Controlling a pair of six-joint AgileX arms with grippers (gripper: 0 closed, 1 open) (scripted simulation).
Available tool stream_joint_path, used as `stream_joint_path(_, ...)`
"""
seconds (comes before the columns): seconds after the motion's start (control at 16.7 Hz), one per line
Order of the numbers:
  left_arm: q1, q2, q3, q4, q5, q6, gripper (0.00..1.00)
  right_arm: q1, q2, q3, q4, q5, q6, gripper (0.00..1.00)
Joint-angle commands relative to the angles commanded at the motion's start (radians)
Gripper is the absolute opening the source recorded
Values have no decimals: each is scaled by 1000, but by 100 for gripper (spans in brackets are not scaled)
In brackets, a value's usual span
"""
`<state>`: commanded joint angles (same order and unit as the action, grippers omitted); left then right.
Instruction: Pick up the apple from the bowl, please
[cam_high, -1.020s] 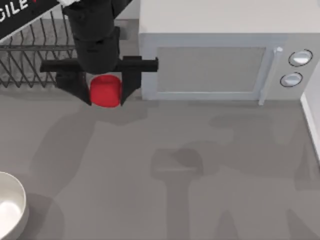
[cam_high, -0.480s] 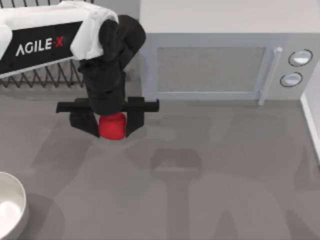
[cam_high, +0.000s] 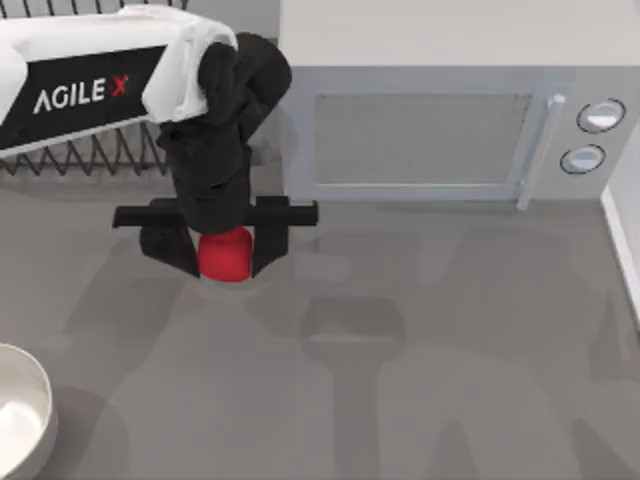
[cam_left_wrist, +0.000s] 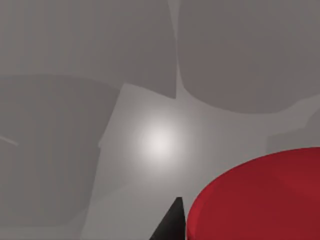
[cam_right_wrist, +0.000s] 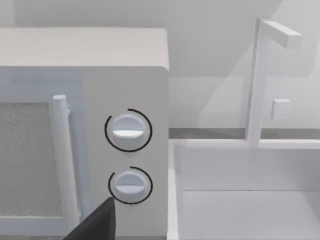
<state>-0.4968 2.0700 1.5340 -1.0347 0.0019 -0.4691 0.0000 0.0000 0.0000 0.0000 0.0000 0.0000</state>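
Since half a second ago the left end effector (cam_high: 226, 250) has barely shifted; a second ago it was farther back by the dish rack (cam_high: 90, 150). It grips the apple (cam_high: 225, 254) between both fingers, above the grey worktop (cam_high: 420, 380) and well apart from the bowl (cam_high: 22, 415) at the left edge. White lettering on the arm reads "AGILE X". The left wrist view shows the apple (cam_left_wrist: 260, 200) beside one fingertip. The right wrist view faces the microwave (cam_right_wrist: 85, 65) dials
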Motion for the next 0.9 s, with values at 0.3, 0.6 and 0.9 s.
stream_joint_path(0.3,0,0,0,0,0,0,68,0,0,0,0,0,0,100)
stream_joint_path(0.6,0,0,0,0,0,0,100,0,0,0,0,0,0,100)
stream_joint_path(0.9,0,0,0,0,0,0,100,0,0,0,0,0,0,100)
